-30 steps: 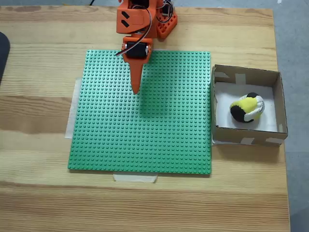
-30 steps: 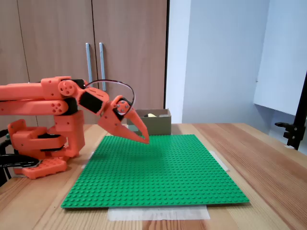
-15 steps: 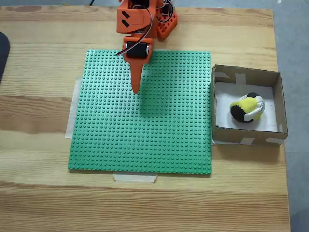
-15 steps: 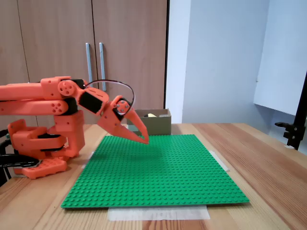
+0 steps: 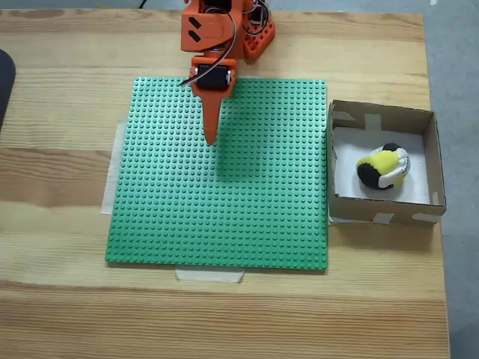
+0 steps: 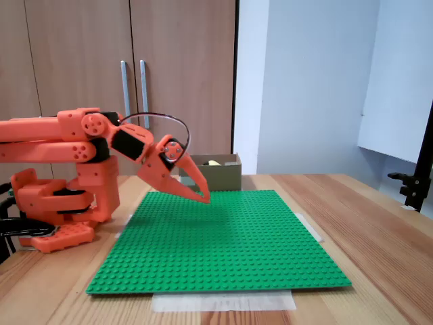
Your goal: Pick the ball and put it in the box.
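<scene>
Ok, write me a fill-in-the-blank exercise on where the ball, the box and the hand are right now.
1. The ball lies inside the ____.
2. The box stands beside the green studded plate, at its ____ edge in the fixed view from above.
3. The hand hangs over the ____ and holds nothing.
4. The box walls are brown; its inside bottom is ____.

Missing words: box; right; green studded plate; white

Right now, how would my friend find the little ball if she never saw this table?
Look beside the green studded plate for the brown cardboard box. The ball lies inside on its white bottom. It is the only thing there, patched yellow, black and white.
</scene>
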